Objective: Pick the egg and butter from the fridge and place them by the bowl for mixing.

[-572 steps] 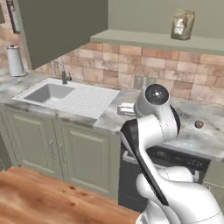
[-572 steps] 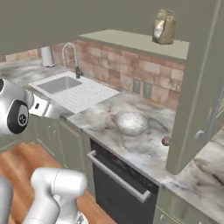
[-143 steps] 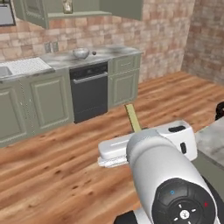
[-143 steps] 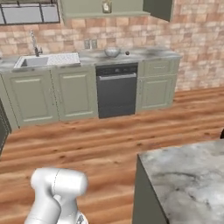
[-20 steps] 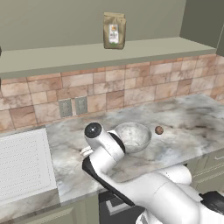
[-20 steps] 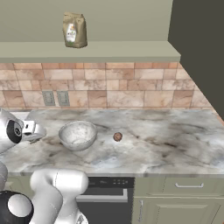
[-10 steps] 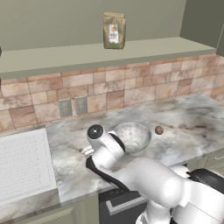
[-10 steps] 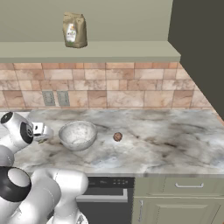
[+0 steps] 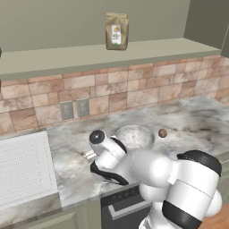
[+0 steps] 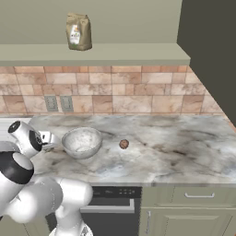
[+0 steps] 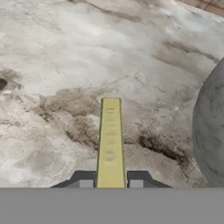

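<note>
Jaws closed narrow on the butter (image 11: pixel 110 142), a thin pale-yellow stick jutting straight out from between the two dark finger tips and hanging just over the marbled table (image 11: pixel 87 57). Gripper (image 11: pixel 110 183) low over the table, just to the left of the bowl (image 10: pixel 82 142) as the right base view has it; curved grey wall of that bowl close at the right edge of the hand view. Gripper partly hidden behind the arm's own white links in the left base view, near (image 9: pixel 91 155).

Bowl round, pale grey, speckled, upright on the table; inside looks bare in both base views (image 9: pixel 134 137). Egg (image 10: pixel 123 144) small and brownish, resting on the table just to the right of the bowl, apart from its rim; same egg at (image 9: pixel 163 133) in the left base view.

White ribbed sink drainboard (image 9: pixel 22 167) at the far left of the table. Brown paper bag (image 10: pixel 78 31) standing upright on the shelf above the brick backsplash, contents not visible. Twin wall outlets (image 9: pixel 74 109) on the bricks behind the bowl. Dark dishwasher front (image 10: pixel 115 203) below the table edge.
</note>
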Motion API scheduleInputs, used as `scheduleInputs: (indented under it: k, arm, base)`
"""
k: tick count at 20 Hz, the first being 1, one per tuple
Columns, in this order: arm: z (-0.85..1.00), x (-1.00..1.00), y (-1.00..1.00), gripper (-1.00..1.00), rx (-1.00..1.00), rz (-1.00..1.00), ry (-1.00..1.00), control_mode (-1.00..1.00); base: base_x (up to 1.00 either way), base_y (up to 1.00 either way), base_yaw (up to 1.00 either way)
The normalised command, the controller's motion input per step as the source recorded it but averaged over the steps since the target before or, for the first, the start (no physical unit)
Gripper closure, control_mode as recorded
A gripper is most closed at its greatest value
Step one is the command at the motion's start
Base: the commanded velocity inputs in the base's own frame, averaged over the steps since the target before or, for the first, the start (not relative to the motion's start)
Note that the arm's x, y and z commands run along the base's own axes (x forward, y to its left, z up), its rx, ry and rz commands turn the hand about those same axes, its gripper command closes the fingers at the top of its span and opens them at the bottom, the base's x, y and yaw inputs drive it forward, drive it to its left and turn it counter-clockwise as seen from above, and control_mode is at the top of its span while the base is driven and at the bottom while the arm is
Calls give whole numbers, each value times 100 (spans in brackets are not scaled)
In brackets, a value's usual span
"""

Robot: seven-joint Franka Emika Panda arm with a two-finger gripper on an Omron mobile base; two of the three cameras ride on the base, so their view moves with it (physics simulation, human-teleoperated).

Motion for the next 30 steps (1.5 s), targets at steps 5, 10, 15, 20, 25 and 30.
scheduleInputs:
  k: [5,10,15,20,25,30]
  arm:
    - [-2,0,0,-100,0,0,0,-100]
    - [30,2,0,-100,2,-1,0,-100]
    - [95,-74,11,-100,8,0,0,-100]
    - [57,-100,0,-100,10,0,-17,-100]
    - [11,-100,-13,-100,1,0,-55,-100]
    - [15,-80,-44,-100,4,2,-52,-100]
  base:
    - [0,0,0]
    - [0,0,0]
    - [0,0,0]
    - [0,0,0]
    - [0,0,0]
    - [0,0,0]
